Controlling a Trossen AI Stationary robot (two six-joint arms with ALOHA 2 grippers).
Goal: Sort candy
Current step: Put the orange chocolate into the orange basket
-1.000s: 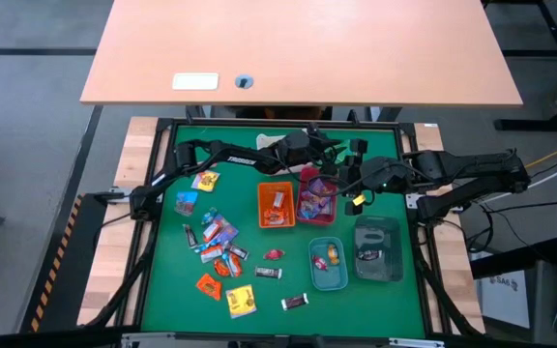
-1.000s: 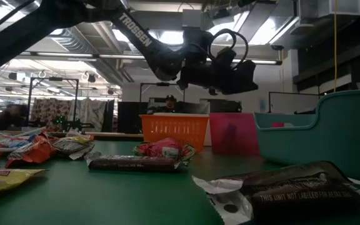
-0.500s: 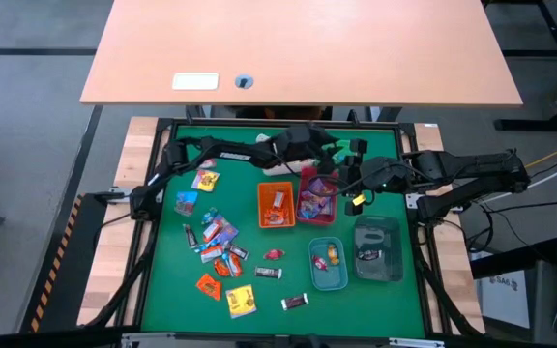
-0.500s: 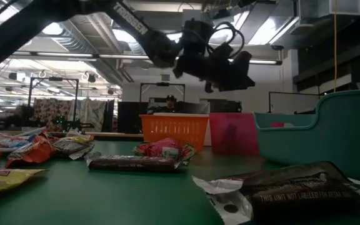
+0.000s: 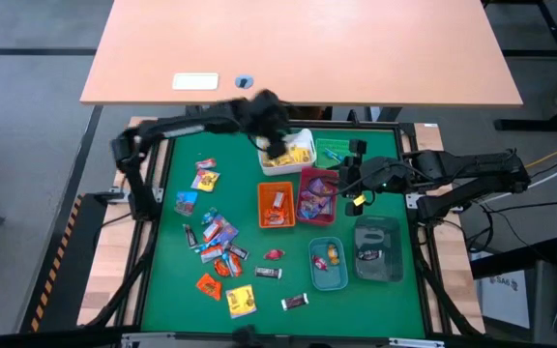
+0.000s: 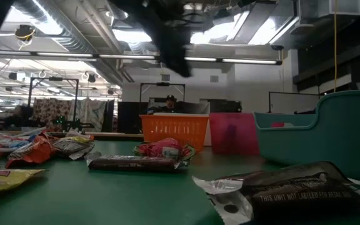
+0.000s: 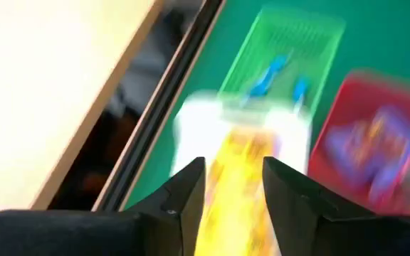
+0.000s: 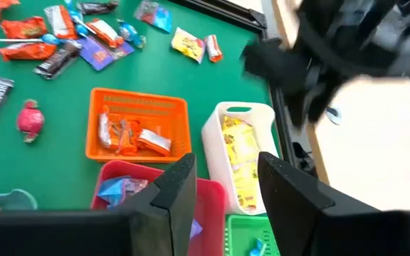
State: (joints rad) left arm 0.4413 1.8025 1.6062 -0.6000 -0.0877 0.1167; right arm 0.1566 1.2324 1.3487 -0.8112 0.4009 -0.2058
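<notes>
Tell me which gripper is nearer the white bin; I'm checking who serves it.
Left. The left gripper hovers right over the white bin, its open fingers empty. The right gripper waits farther off, beside the red bin.

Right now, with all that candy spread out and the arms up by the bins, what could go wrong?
The left gripper, jaws open and empty, is blurred in motion over the white bin; it could knock that bin. The bins stand packed together, so a sweet dropped toward the red bin might land in the orange bin. The loose candy overlaps, so one grab might lift two.
</notes>
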